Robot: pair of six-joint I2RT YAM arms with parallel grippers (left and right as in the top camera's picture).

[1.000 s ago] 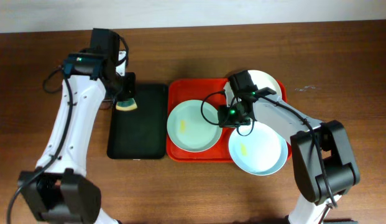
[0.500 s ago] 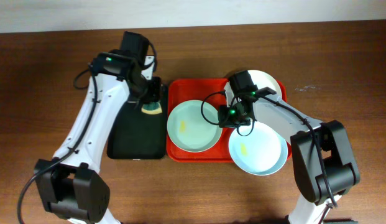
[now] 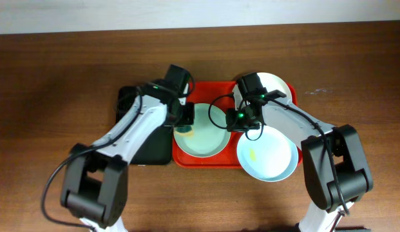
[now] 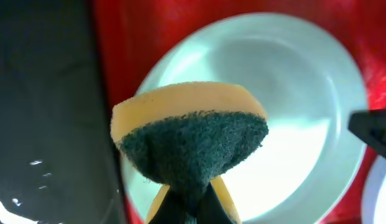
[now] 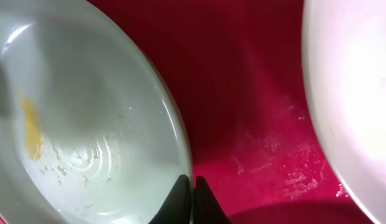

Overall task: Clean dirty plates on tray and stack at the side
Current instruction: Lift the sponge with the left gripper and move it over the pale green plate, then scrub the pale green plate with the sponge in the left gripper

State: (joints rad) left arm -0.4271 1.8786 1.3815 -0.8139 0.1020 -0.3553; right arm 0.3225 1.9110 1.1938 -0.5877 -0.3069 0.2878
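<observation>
L gripper (image 4: 186, 208) clamped on sponge (image 4: 189, 140), just over plate (image 3: 200, 131) on tray's (image 3: 216, 90) left half. R gripper (image 5: 189, 196) pinches that plate's rim at tray centre. Smear (image 5: 30, 127) not yet wiped. 2nd plate (image 3: 267, 154), also smeared, overhangs tray's near-right corner; white plate (image 3: 277, 87) at far-right. Nothing stacked yet, so prob. all 3 left.

My left gripper (image 3: 185, 120), pinched on the yellow-green sponge (image 4: 189, 146), hangs over the left rim of the pale blue-green round plate (image 3: 203, 136). The plate bowl to its right is free. I see the right gripper (image 5: 193, 186) clamped on that plate's opposite rim, blocking that side. Just right of it: a bare strip of red plastic tray (image 5: 242, 93), then the white round plate (image 5: 360, 93). The second pale plate (image 3: 267, 158) sits under the right arm. Left of the left gripper: flat black tray (image 3: 148, 145), then open brown wooden table (image 3: 51, 84).
</observation>
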